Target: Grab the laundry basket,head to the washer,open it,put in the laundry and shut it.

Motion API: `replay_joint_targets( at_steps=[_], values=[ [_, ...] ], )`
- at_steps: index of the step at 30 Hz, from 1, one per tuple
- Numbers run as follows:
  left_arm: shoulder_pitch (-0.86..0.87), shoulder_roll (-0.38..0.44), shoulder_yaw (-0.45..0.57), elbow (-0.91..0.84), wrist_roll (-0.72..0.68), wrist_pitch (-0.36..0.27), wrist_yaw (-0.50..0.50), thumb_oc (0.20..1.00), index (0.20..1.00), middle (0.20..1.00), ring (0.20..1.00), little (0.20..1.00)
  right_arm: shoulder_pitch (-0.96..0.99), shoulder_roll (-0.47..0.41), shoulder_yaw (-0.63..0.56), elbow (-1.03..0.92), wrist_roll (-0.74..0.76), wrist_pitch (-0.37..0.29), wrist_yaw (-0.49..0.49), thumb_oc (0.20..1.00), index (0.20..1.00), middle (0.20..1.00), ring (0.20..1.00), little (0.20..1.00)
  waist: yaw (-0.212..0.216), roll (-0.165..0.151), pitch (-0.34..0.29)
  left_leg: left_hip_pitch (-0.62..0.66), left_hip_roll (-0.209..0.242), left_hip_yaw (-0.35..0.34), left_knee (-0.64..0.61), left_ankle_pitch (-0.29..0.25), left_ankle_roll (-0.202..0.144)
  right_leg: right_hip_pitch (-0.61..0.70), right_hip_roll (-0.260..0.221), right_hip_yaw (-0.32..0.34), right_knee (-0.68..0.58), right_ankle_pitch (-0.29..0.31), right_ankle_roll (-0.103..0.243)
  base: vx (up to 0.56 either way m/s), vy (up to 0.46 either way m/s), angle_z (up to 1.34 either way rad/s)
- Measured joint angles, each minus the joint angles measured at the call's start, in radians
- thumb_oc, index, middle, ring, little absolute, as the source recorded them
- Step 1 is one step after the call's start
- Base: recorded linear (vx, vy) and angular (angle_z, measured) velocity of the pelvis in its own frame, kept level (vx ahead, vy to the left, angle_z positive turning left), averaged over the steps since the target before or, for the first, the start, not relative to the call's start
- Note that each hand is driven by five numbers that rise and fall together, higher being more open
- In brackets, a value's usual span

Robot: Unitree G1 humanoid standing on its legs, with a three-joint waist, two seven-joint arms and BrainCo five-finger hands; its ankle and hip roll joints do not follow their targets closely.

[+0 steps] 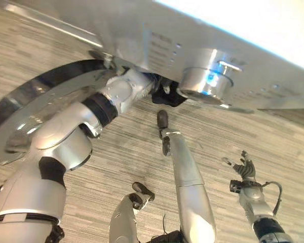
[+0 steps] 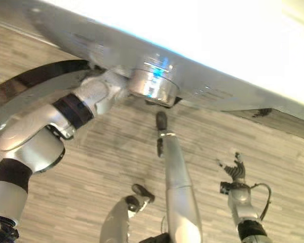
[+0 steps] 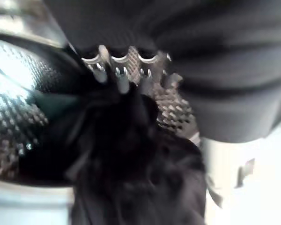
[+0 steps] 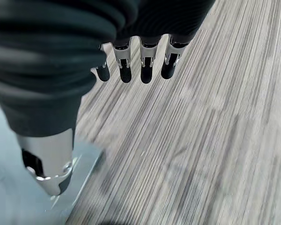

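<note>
The dark laundry (image 3: 136,154) hangs bunched under my left hand (image 3: 124,70) at the mouth of the washer's drum (image 3: 18,98), my fingers spread open over the cloth and not gripping it. So I judge the loading step to be in hand: the washer (image 1: 202,40) is open, its round door (image 1: 35,101) swung out beside my left arm, and the cloth is already let go at the drum's mouth. Next I should push the bundle deeper past the rim and draw back cleanly so nothing trails over the lip before the door closes. My left wrist view gives the perforated drum wall and the cloth; the head views give only a dark scrap at the opening, under the control knob (image 1: 205,81). My right hand (image 1: 244,168) hovers apart over the striped floor (image 4: 201,140), fingers straight and relaxed, holding nothing.
</note>
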Motion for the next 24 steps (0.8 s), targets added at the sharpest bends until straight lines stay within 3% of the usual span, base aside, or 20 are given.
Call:
replay_joint_targets(
  at_steps=[2,3,6,10,13,15,16,18,24],
  values=[
    [0.098,-0.024,0.098,-0.082,-0.038,-0.002,0.020,1.000,1.000,1.000,1.000,1.000,-0.001,0.018,0.002,0.032,-0.001,0.006,0.003,1.000,1.000,1.000,1.000,1.000,0.022,0.000,0.000,0.022,-0.008,-0.015,-0.030,0.020,0.000,0.026,-0.010,-0.011,-0.009,-0.001,-0.003,-0.05,0.020,0.25],
    [0.254,-0.062,0.212,-0.165,-0.087,-0.001,0.049,1.000,1.000,1.000,1.000,1.000,0.000,0.038,0.003,0.045,-0.001,0.005,0.004,1.000,1.000,1.000,1.000,1.000,0.032,0.001,0.000,0.061,-0.017,-0.021,-0.080,0.047,0.001,0.060,-0.014,-0.020,-0.019,-0.003,-0.005,-0.06,0.013,0.21],
    [0.506,-0.183,0.351,-0.159,-0.171,-0.010,0.173,1.000,1.000,1.000,1.000,1.000,-0.001,0.052,0.007,0.087,-0.001,0.006,0.002,1.000,1.000,1.000,1.000,1.000,0.061,0.004,-0.008,0.113,-0.029,-0.041,-0.148,0.082,0.002,0.111,-0.013,-0.031,-0.050,-0.005,0.000,-0.03,0.018,0.19],
    [0.682,-0.165,0.332,-0.159,-0.262,-0.033,0.205,1.000,1.000,1.000,1.000,1.000,-0.081,0.052,-0.015,0.201,0.032,-0.007,-0.022,1.000,1.000,1.000,1.000,1.000,0.098,0.006,-0.010,0.158,-0.047,-0.077,-0.241,0.142,0.013,0.174,-0.027,-0.064,-0.101,0.002,0.017,-0.01,0.025,0.25],
    [0.705,-0.170,0.275,-0.162,-0.307,-0.045,0.199,1.000,1.000,1.000,1.000,1.000,-0.128,0.051,-0.030,0.241,0.059,-0.018,-0.032,1.000,1.000,1.000,1.000,1.000,0.127,0.003,-0.033,0.157,-0.058,-0.103,-0.261,0.154,0.012,0.186,-0.039,-0.071,-0.112,0.005,0.028,-0.03,-0.007,0.18],
    [0.701,-0.214,0.262,-0.145,-0.340,-0.045,0.188,1.000,1.000,1.000,1.000,1.000,-0.182,0.043,-0.027,0.312,0.093,-0.016,-0.046,1.000,1.000,1.000,1.000,1.000,0.115,0.006,-0.043,0.161,-0.066,-0.127,-0.294,0.176,0.012,0.194,-0.060,-0.085,-0.110,0.005,0.034,-0.02,-0.020,0.26],
    [0.716,-0.242,0.240,-0.148,-0.361,-0.058,0.169,1.000,1.000,1.000,1.000,1.000,-0.217,0.036,-0.040,0.333,0.123,-0.011,-0.056,1.000,1.000,1.000,1.000,1.000,0.132,0.005,-0.053,0.179,-0.067,-0.130,-0.331,0.205,0.010,0.200,-0.075,-0.094,-0.091,0.008,0.027,-0.03,-0.047,0.42],
    [0.751,-0.249,0.244,-0.150,-0.388,-0.069,0.145,1.000,1.000,1.000,1.000,1.000,-0.249,0.029,-0.045,0.350,0.141,-0.011,-0.066,1.000,1.000,1.000,1.000,1.000,0.123,0.005,-0.053,0.201,-0.069,-0.153,-0.366,0.229,0.012,0.217,-0.101,-0.115,-0.071,-0.001,0.014,0.00,-0.026,0.42],
    [0.900,-0.125,0.299,-0.209,-0.458,-0.068,0.099,1.000,1.000,1.000,1.000,1.000,-0.326,0.008,-0.081,0.417,0.222,-0.010,-0.065,1.000,1.000,1.000,1.000,1.000,0.188,0.021,-0.068,0.205,-0.078,-0.235,-0.423,0.286,0.010,0.244,-0.156,-0.154,-0.067,-0.006,0.010,-0.02,-0.040,0.40]
  ],
)
